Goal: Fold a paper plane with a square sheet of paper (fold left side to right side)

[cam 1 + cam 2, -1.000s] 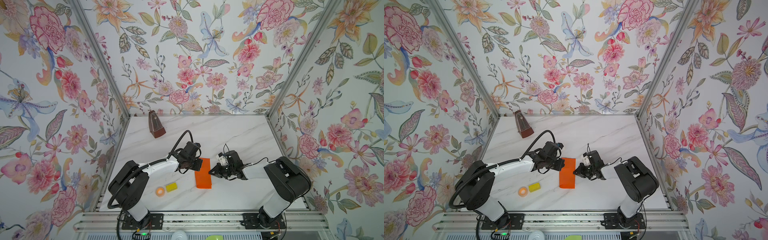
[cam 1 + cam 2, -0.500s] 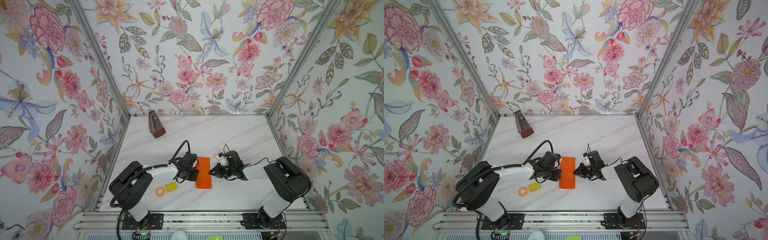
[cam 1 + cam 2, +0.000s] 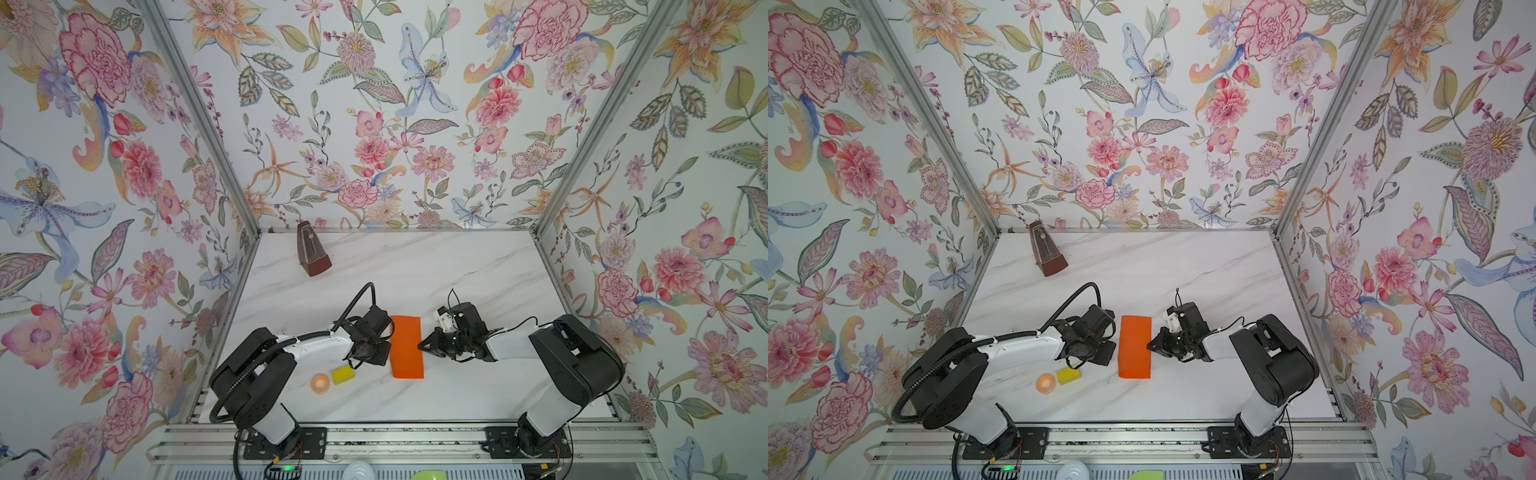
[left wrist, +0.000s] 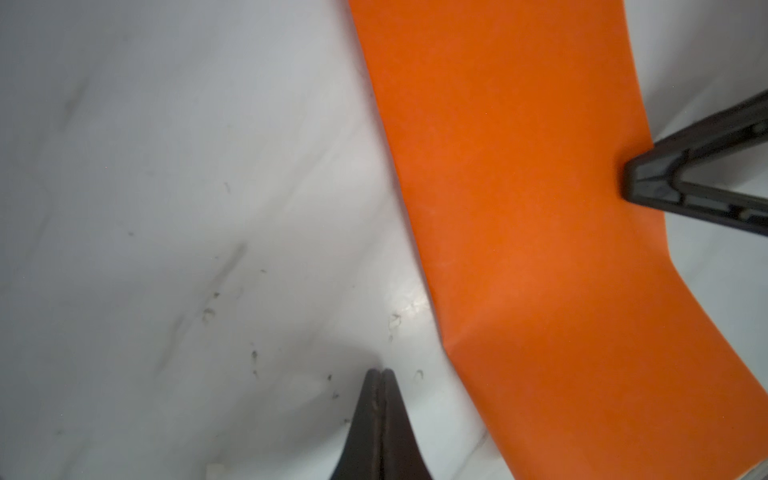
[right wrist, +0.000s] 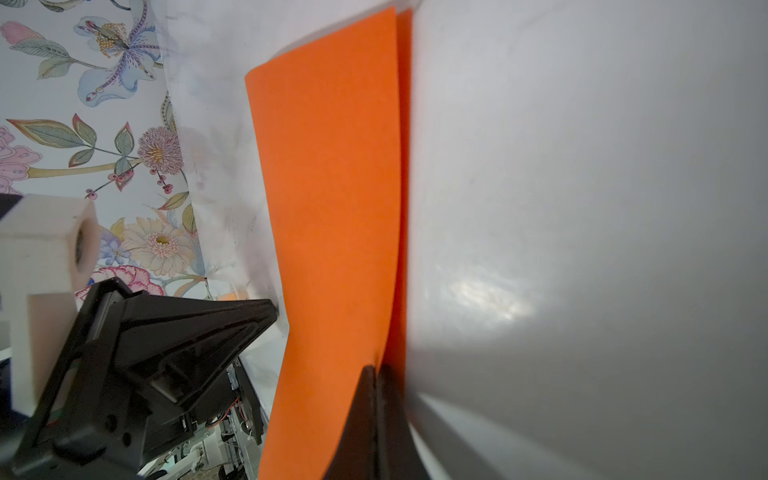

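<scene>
The square sheet of paper (image 3: pixel 406 347) (image 3: pixel 1135 347) is bright orange and lies folded in half as a narrow rectangle on the marble table. In the right wrist view its two layers (image 5: pixel 332 208) gape slightly along the right edge. My left gripper (image 3: pixel 384 359) (image 4: pixel 381 371) is shut and empty, with its tip on the bare table just left of the paper's folded edge (image 4: pixel 519 187). My right gripper (image 3: pixel 419 345) (image 3: pixel 1148 345) (image 5: pixel 377 368) is shut, and its tip rests on the paper's right edge about halfway along.
A brown metronome (image 3: pixel 311 255) stands at the back left. A small orange tape ring (image 3: pixel 320 382) and a yellow block (image 3: pixel 343 375) lie near the front, left of the paper, under my left arm. Floral walls close in three sides.
My left gripper has slid along the paper's left edge toward the front of the table. The right gripper and the paper have stayed put.
</scene>
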Controlling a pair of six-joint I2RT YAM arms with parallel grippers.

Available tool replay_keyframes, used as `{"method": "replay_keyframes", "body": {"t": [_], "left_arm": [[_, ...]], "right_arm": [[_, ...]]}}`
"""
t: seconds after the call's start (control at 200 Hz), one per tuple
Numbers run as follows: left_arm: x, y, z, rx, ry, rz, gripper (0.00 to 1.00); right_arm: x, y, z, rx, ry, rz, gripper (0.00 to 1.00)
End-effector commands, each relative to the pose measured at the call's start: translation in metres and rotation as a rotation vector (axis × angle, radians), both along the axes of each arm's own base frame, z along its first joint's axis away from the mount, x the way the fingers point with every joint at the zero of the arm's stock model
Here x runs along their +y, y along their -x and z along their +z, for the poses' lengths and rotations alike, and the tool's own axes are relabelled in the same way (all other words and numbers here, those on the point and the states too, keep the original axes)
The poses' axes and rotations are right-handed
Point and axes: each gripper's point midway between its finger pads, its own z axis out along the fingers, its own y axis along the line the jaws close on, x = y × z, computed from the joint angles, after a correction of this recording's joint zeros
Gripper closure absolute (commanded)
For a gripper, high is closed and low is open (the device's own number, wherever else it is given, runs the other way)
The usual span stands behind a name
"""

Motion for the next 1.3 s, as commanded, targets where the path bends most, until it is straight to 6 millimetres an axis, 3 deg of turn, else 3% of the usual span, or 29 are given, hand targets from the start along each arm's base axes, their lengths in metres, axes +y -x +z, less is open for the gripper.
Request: {"method": "replay_keyframes", "body": {"t": [0.0, 0.125, 0.3, 0.34, 0.545, 0.916, 1.041, 1.066, 1.176, 1.291], "left_arm": [[-0.018, -0.004, 0.032, -0.042, 0.077, -0.017, 1.00], [-0.043, 0.000, 0.045, -0.037, 0.164, -0.044, 1.00], [-0.057, 0.016, 0.035, 0.001, 0.169, -0.083, 1.00], [-0.053, 0.021, 0.019, 0.032, 0.130, -0.082, 1.00], [-0.030, 0.028, -0.009, 0.055, 0.016, -0.070, 1.00], [0.015, 0.045, -0.024, 0.078, -0.147, -0.069, 1.00], [0.011, 0.043, -0.016, 0.065, -0.128, -0.068, 1.00], [0.005, 0.038, -0.002, 0.033, -0.087, -0.065, 1.00], [-0.018, 0.027, 0.025, -0.016, 0.026, -0.062, 1.00], [-0.041, 0.025, 0.040, -0.009, 0.126, -0.082, 0.98]], "right_arm": [[-0.025, 0.027, -0.035, 0.128, 0.133, -0.034, 1.00], [-0.025, 0.026, -0.035, 0.128, 0.133, -0.036, 1.00], [-0.025, 0.026, -0.034, 0.128, 0.133, -0.036, 1.00], [-0.025, 0.026, -0.034, 0.128, 0.133, -0.035, 1.00], [-0.026, 0.026, -0.033, 0.127, 0.135, -0.033, 1.00], [-0.029, 0.026, -0.033, 0.130, 0.140, -0.039, 1.00], [-0.028, 0.025, -0.032, 0.128, 0.139, -0.037, 1.00], [-0.028, 0.025, -0.032, 0.130, 0.139, -0.037, 1.00], [-0.028, 0.025, -0.031, 0.126, 0.137, -0.035, 1.00], [-0.028, 0.024, -0.031, 0.125, 0.138, -0.038, 1.00]]}}
